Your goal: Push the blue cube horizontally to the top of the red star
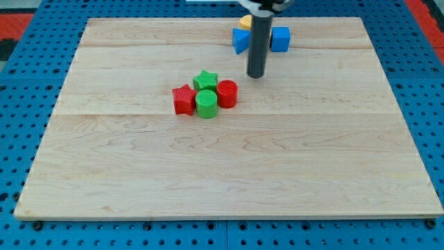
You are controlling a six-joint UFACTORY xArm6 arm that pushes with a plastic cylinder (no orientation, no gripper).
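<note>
The blue cube [280, 39] sits near the view's top, right of centre, just right of my rod. The red star [183, 99] lies left of centre, at the left end of a tight cluster. My tip [256, 75] rests on the board just below and left of the blue cube, well to the right of and above the red star. A second blue block [240, 41] sits left of the rod, its shape partly hidden.
A green star [205, 80], a green cylinder [206, 104] and a red cylinder [227, 93] crowd the red star's right side. A yellow block [245, 22] peeks out behind the rod at the top. The wooden board [222, 173] lies on a blue pegboard.
</note>
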